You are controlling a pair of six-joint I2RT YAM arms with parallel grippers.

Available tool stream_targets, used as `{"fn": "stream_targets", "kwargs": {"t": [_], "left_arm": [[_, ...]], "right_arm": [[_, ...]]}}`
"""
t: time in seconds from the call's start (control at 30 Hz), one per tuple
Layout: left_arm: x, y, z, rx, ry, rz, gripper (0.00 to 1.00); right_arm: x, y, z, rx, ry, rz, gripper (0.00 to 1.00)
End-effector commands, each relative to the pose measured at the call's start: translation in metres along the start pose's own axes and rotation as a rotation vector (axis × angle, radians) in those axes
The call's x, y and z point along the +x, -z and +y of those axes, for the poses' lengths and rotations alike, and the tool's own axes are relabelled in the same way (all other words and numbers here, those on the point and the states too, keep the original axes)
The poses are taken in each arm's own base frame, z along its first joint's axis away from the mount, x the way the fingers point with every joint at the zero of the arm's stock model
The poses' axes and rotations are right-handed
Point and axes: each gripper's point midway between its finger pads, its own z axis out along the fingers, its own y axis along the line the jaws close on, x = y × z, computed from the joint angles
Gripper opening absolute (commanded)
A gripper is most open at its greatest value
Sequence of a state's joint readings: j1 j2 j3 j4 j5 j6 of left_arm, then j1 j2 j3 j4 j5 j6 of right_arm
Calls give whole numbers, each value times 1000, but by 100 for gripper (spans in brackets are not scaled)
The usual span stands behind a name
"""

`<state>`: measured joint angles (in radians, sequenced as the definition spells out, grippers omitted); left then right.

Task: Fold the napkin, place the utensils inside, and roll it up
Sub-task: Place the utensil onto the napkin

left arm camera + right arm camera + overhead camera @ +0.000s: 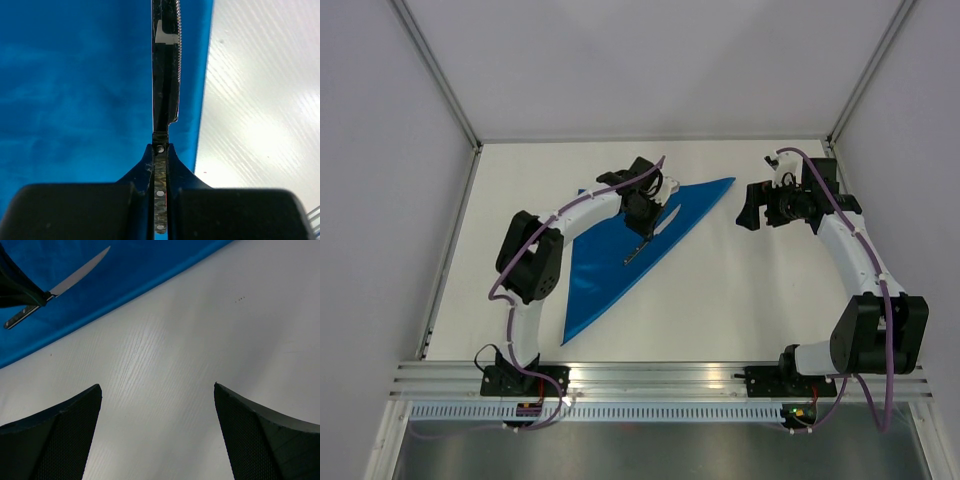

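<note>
Now the left jaws pinch the knife [165, 75] over the folded napkin [605, 270].

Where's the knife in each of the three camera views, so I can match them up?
Top external: the knife sits near the centre, slanting across the napkin, pinched in the left gripper.
Left wrist: the knife runs straight up the middle, from between the fingers to the top edge.
Right wrist: the knife is in the top left corner, blade pointing up and right.
Shared landmark: the napkin's long straight edge against the white table.
</note>
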<state>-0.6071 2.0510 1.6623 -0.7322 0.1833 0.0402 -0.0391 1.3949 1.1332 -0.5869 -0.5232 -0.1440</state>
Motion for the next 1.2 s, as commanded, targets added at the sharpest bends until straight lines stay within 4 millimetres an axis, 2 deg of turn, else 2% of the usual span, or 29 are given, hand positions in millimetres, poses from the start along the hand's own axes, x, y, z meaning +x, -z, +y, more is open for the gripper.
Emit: {"fn": "stream_targets", "kwargs": {"t": [0.0, 0.43, 1.17], "left_arm": [[-11, -2, -24, 87, -68, -19, 2], [6, -33, -44, 128, 7, 21, 2], [16, -48, -38, 101, 52, 49, 2]], "right_arm": [[-10, 4, -3, 30, 19, -40, 98], [-6, 2, -5, 38, 18, -29, 98], [-2, -1, -6, 33, 19, -10, 98]]}}
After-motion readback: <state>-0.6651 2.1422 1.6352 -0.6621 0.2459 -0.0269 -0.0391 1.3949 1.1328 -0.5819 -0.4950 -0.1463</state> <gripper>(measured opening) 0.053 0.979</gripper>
